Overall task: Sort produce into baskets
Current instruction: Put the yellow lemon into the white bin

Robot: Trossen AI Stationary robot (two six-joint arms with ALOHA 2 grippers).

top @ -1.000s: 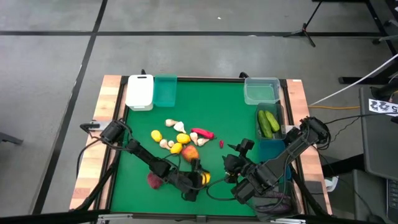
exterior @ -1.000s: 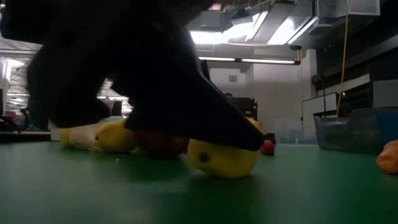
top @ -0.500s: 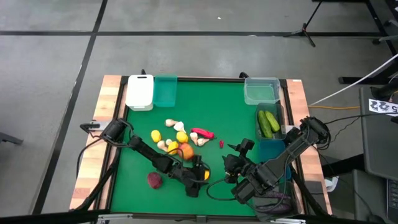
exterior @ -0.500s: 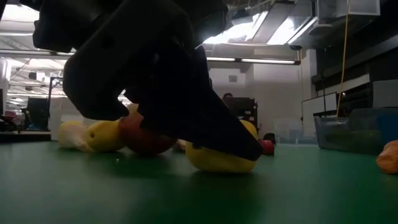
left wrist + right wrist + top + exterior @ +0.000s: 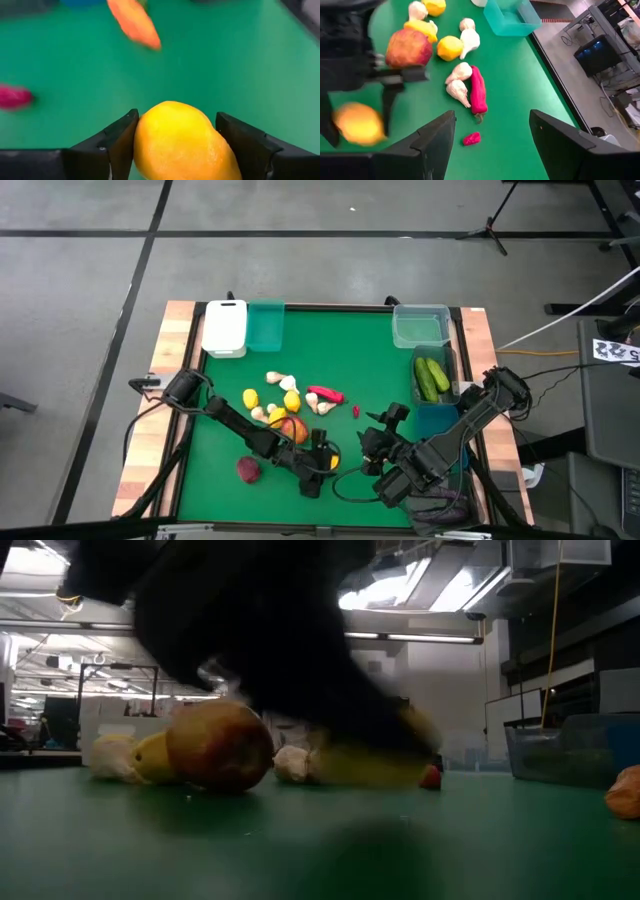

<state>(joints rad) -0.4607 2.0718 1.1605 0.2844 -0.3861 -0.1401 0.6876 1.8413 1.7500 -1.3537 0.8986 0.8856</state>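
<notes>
My left gripper (image 5: 175, 137) is shut on a yellow lemon (image 5: 182, 142) near the table's front middle (image 5: 328, 462). In the low view the lemon (image 5: 370, 762) is a blur just above the green mat. A red-yellow apple (image 5: 295, 429) rests on the mat behind it, among more lemons (image 5: 252, 397), garlic bulbs (image 5: 285, 382) and a red chili (image 5: 325, 394). My right gripper (image 5: 492, 150) stands open above the mat (image 5: 382, 430), right of the pile, touching nothing. The baskets line the far and right edges. My left gripper pinches the lemon between its two fingers, one on each side (image 5: 137, 137) of its rounded body. The fingers slant down from the table's left. The lemon sits a little off the mat, with one end pointing out past the fingertips.
The white basket (image 5: 225, 328) and the teal one (image 5: 266, 326) are at the far left, the clear one (image 5: 420, 325) at the far right. A dark basket holds cucumbers (image 5: 432, 378), with a blue one (image 5: 437, 420) nearer. A carrot (image 5: 134, 22) and a maroon piece (image 5: 247, 469) lie loose.
My left gripper has risen a little and drifted toward the table's right with the lemon. The lemon lay on the mat and now hangs just clear of it. In the low view the arm has cleared away from in front of the apple.
</notes>
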